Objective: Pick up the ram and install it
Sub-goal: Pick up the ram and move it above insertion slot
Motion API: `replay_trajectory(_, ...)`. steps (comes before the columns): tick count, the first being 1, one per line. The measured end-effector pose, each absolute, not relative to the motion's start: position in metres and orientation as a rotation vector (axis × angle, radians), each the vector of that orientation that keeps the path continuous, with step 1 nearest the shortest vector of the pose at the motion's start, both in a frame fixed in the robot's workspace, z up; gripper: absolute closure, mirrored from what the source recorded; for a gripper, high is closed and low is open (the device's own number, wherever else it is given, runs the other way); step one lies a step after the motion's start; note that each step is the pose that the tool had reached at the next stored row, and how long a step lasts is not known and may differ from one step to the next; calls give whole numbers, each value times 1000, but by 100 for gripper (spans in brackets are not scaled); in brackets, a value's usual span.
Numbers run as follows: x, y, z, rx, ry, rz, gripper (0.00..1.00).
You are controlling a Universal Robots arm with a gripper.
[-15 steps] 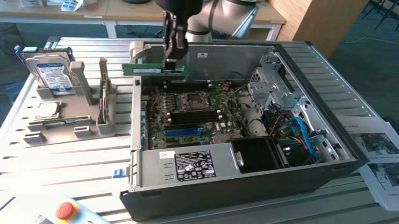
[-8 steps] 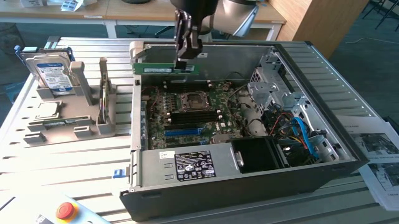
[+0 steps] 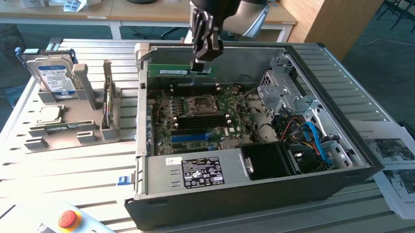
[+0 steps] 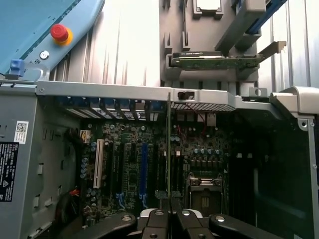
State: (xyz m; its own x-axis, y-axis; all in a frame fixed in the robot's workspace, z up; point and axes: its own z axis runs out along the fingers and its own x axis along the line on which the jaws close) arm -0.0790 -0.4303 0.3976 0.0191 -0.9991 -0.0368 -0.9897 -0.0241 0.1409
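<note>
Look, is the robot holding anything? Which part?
The gripper pinches the ram by its upper edge, near its end on the exterior view's right.

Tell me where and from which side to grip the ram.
Pinch the ram across its flat faces at the upper long edge, coming from above. It is thin and hangs on edge over the motherboard, so the lower edge stays free. The tool is shut on it this way, toward one end.

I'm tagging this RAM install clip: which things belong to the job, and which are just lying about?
Job: ram, held by the end effector; open computer case; motherboard.
Lying about: hard drive; CPU chip; red stop button; papers.
</note>
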Motion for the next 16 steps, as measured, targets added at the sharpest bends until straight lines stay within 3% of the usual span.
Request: replay_trajectory(16,-46,-431,401,2172,-2126,-221,88)
